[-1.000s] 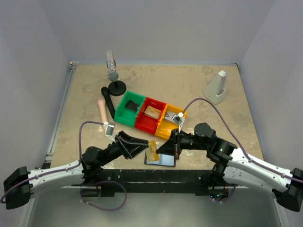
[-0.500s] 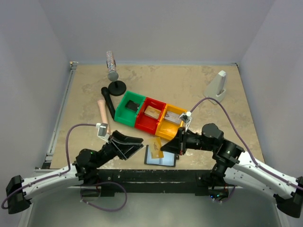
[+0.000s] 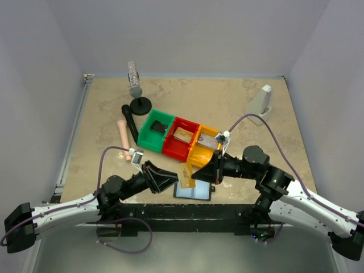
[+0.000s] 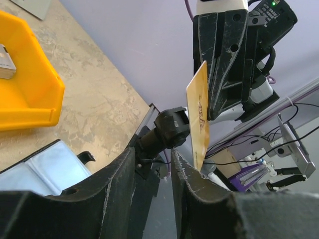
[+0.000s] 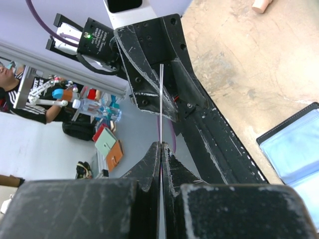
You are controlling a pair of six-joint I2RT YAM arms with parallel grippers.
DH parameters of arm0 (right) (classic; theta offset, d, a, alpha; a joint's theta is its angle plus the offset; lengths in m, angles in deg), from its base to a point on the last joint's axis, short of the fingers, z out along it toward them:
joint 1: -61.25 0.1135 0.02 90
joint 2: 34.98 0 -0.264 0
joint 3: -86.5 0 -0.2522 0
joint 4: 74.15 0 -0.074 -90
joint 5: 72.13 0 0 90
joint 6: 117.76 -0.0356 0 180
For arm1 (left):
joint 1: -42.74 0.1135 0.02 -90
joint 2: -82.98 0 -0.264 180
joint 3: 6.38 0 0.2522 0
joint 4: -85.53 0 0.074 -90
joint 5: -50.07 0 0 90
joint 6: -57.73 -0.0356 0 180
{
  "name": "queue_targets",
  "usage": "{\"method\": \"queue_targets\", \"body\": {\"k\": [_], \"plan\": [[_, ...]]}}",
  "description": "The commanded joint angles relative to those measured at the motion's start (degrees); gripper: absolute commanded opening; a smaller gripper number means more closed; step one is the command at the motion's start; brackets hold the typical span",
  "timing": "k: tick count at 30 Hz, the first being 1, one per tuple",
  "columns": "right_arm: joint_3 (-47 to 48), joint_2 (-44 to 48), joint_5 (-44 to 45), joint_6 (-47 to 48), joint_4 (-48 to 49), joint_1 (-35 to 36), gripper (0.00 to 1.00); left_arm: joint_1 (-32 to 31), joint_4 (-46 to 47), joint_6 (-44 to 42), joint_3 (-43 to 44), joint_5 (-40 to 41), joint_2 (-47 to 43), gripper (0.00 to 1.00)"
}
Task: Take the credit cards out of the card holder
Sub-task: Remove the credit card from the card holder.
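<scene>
At the far left of the worktop (image 3: 239, 96) a clear bottle (image 3: 133, 78) sits behind a round black stand (image 3: 140, 104). A black handle (image 3: 129, 121) and a pale pink stick (image 3: 122, 132) lie just beside them.

The left gripper (image 3: 169, 180) reaches in from the near left. Its jaws are parted to a moderate gap and it holds nothing.

Behind it, three bins run in a slanted row, touching: a green bin (image 3: 149, 138), a red bin (image 3: 173, 149) and a yellow bin (image 3: 196, 158). Each has a small item inside.

In front of the yellow bin, a gold card (image 3: 186, 175) is held up off the worktop, between the two grippers. Its free end is just beside one finger of the left gripper, not in the gap between them. Whether it touches that finger I cannot tell.

The card holder (image 3: 196, 191) lies open and flat at the near edge, right under the card, with its grey-blue panels facing up.

The right gripper (image 3: 197, 174) is clamped on the card's other end, its fingers pressed tight against both faces.

Far right, well apart from the rest, stands a white wedge-shaped object (image 3: 260, 105).
</scene>
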Motion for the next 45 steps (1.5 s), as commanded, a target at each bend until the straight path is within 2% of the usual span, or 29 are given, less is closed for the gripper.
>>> {"method": "queue_targets", "body": {"k": [1, 5, 15, 25, 38, 45], "plan": [[2.3, 0.1, -1.1, 1.0, 1.6, -0.2, 0.00, 0.2, 4.0, -0.2, -9.9, -1.1, -1.5, 0.40], [2.0, 0.3, -1.0, 0.9, 1.6, -0.3, 0.00, 0.2, 4.3, 0.2, -10.1, -1.4, -2.7, 0.45], [2.2, 0.8, -0.5, 1.1, 1.2, -0.4, 0.00, 0.2, 4.4, 0.7, -11.0, -1.3, -3.4, 0.48], [2.4, 3.1, 0.3, 1.5, -1.1, -0.5, 0.00, 0.2, 2.6, 1.5, -12.0, 0.5, -5.1, 0.58], [2.5, 0.0, -2.0, 0.7, 2.2, -0.5, 0.00, 0.2, 9.1, 0.8, -9.7, -3.2, 1.5, 0.42], [2.2, -0.3, -2.1, 0.7, 2.2, -0.5, 0.00, 0.2, 13.4, 1.2, -9.6, -4.2, 4.9, 0.41]]}}
